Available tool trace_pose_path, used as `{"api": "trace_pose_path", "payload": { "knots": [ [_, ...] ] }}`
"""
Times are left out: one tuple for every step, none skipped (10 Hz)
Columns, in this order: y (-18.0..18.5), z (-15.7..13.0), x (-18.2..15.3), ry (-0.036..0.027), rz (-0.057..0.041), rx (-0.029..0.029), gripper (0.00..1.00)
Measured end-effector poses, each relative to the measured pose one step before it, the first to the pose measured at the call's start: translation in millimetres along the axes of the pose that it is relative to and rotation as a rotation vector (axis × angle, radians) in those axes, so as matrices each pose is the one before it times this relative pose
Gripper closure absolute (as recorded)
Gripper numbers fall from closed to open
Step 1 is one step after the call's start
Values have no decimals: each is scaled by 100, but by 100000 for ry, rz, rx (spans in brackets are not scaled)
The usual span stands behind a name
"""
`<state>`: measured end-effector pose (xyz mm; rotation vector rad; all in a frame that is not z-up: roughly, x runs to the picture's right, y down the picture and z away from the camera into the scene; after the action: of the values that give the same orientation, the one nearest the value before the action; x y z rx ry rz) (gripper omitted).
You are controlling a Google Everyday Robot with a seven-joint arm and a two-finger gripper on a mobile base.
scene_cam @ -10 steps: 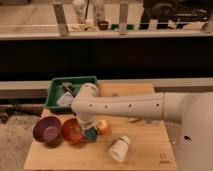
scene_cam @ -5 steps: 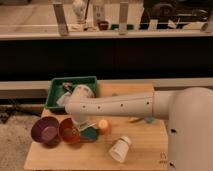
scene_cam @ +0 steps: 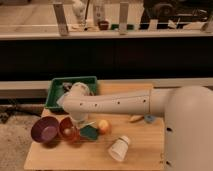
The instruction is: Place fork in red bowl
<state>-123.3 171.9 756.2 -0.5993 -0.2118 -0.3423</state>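
The red bowl [scene_cam: 66, 130] sits on the wooden table [scene_cam: 145, 150] at the front left, just right of the larger purple bowl [scene_cam: 46, 130]. My white arm reaches across from the right. Its wrist bends down in front of the green tray [scene_cam: 56, 92]. My gripper [scene_cam: 76, 121] hangs at the red bowl's back right rim, just above it. The arm hides most of the gripper. I cannot make out the fork; it may be hidden under the wrist.
A teal object [scene_cam: 90, 132] and an orange fruit [scene_cam: 103, 126] lie right of the red bowl. A white cup [scene_cam: 119, 148] lies on its side near the front. Small items [scene_cam: 142, 118] lie under the arm. A railing and dark wall stand behind.
The arm has moved slightly left, keeping the gripper at about the same height near the red bowl's rim. The bowls have shifted slightly left; the fruit and cup have hardly moved.
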Motion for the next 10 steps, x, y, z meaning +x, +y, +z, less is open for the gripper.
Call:
{"api": "trace_pose_path", "payload": {
  "knots": [
    [244, -495, 1020, 988, 712, 42, 99],
    [-33, -251, 227, 443, 56, 246, 99],
    [-153, -230, -155, 122, -154, 193, 99],
    [-123, -108, -64, 32, 16, 88, 99],
    [-109, -155, 78, -118, 53, 224, 99],
    [-91, -103, -51, -212, -414, 205, 99],
    [-187, -202, -285, -510, -946, 509, 99],
    [-162, -168, -281, -123, -1137, 481, 99],
    [-135, -98, -414, 14, -1273, 230, 99],
    [-239, -139, -586, 712, -1901, 396, 99]
  ]
}}
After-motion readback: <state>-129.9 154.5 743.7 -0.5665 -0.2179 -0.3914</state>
